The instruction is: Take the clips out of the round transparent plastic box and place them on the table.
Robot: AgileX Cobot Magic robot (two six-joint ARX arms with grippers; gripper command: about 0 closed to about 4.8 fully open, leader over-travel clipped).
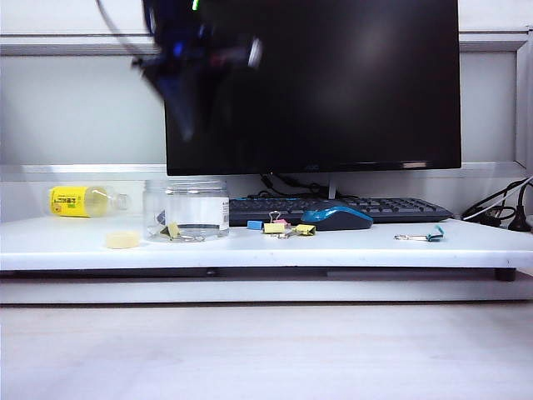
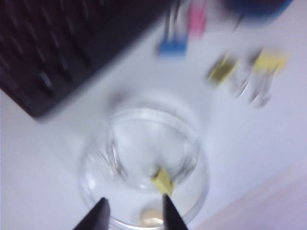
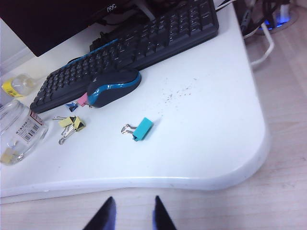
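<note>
You see the long white table [image 1: 350, 246] with a squat, round, see-through plastic box [image 1: 186, 210] standing on its left part, mouth up. A white barcode label [image 1: 222, 212] sits on the side of the box. Inside, at least one small yellow clip [image 1: 172, 231] with thin silver wire handles lies on the bottom.

More small clips [image 1: 281, 227] lie out on the table, just right of the box and in front of the black keyboard [image 1: 341, 208]: one light blue, one pink and two yellow. They lie close together, near the blue and black computer mouse [image 1: 336, 218].

Your left gripper [image 2: 133, 214] is high above the table, over the box, in front of the big black monitor [image 1: 312, 83]. In the outside view it is only a dark blur. In its own wrist view the picture is blurry too, but you can see the two dark fingers [image 2: 98, 216] standing apart with nothing between them. They point down at the mouth of the box and do not touch it.

Your right gripper [image 3: 130, 214] hangs off the front edge of the table, on the right side, over the pale wood floor. Its two fingers stand apart and hold nothing.

A teal clip with long silver handles [image 1: 426, 237] lies alone on the right part of the table. A pale yellow round disc [image 1: 122, 240] lies just left of the box. A bottle with a yellow label [image 1: 83, 201] lies on its side behind them.
</note>
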